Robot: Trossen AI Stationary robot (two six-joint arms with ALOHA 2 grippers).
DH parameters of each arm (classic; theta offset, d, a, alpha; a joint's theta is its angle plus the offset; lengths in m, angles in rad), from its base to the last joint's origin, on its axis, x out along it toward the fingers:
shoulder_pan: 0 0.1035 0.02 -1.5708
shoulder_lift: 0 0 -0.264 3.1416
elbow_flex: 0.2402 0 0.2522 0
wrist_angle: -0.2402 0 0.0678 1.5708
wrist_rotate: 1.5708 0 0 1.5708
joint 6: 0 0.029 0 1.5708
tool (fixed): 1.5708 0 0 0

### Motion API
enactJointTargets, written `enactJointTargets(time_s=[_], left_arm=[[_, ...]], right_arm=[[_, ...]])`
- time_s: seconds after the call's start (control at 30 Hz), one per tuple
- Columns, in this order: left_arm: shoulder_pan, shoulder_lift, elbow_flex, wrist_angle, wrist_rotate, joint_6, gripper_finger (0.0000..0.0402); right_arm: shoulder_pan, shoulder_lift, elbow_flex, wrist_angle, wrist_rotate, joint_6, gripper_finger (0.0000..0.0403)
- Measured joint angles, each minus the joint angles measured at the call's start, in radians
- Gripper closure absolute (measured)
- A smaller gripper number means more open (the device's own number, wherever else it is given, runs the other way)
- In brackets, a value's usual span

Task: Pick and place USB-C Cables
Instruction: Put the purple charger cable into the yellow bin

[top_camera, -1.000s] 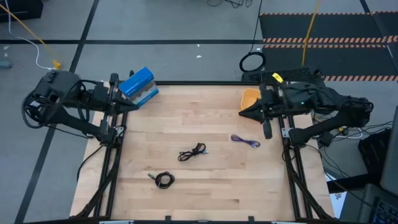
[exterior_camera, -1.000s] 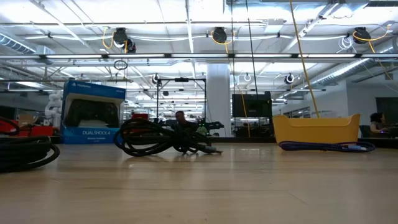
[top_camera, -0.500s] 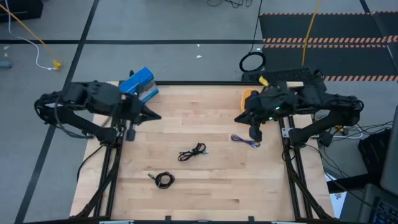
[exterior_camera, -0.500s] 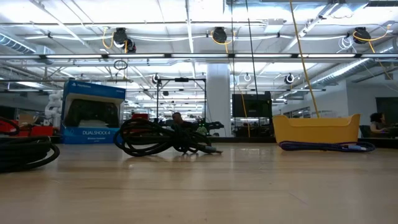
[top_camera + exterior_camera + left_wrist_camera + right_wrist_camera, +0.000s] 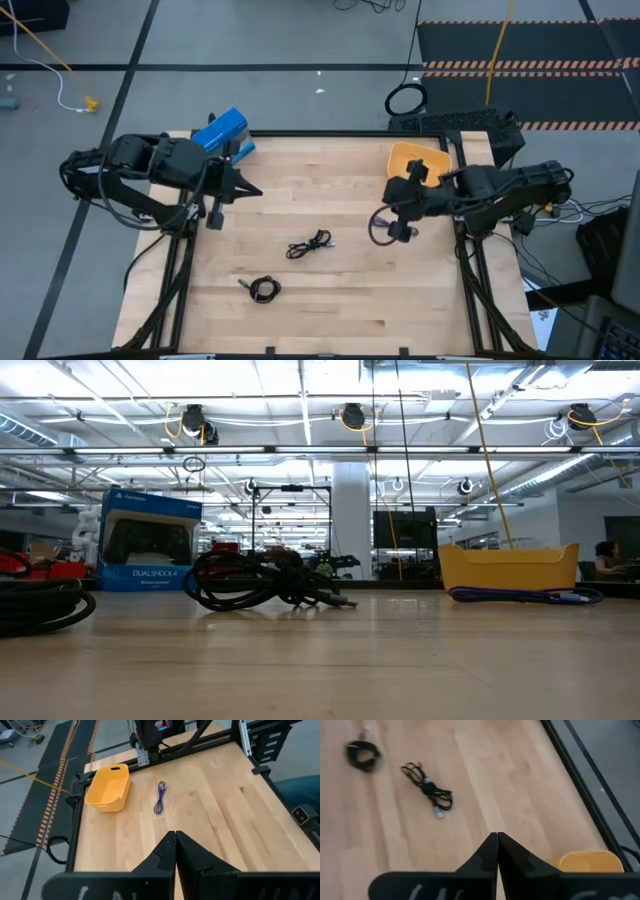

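Three cables lie loose on the counter [image 5: 340,300]. The bluish-purple cable [image 5: 160,798] shows whole from my left wrist, stretched near the yellow bin [image 5: 108,788] but apart from it. From above my right arm covers most of it; I cannot make out more than a dark loop there. In the low view it is a thin line in front of the bin.

The loose black cable [image 5: 309,244] lies mid-counter. The coiled black cable [image 5: 263,289] sits nearer the front edge, well apart from it. Both show blurred in my right wrist view. In the low view the coiled one is cut off at the picture's edge.

My right tool [image 5: 397,231] hangs over the purple cable's spot, fingers pressed together, gripping nothing. It is well clear of the counter. My left tool [image 5: 214,216] is closed and empty too, near the blue box [image 5: 220,133], which my arm partly hides.
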Motion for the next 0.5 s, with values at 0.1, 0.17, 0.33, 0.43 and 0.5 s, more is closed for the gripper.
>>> enactJointTargets(time_s=[0.1, 0.17, 0.33, 0.43, 0.5], left_arm=[[0.0, 0.009, 0.001, 0.0, 0.0, 0.011, 0.0394], [0.0, 0.017, 0.001, 0.0, 0.0, 0.01, 0.0394], [-0.001, 0.026, 0.001, -0.006, 0.013, -0.018, 0.0394], [-0.001, 0.031, 0.001, -0.008, 0.028, -0.06, 0.0394], [-0.001, 0.043, 0.001, -0.011, 0.029, -0.097, 0.0394]], right_arm=[[0.018, -0.003, -0.069, 0.011, 0.004, 0.057, 0.0403], [0.039, -0.003, -0.122, 0.017, 0.003, 0.083, 0.0403], [0.072, -0.002, -0.259, 0.081, 0.003, 0.098, 0.0403], [0.074, -0.001, -0.28, 0.09, -0.035, 0.062, 0.0403], [0.072, -0.004, -0.288, 0.096, -0.024, 0.062, 0.0403]])
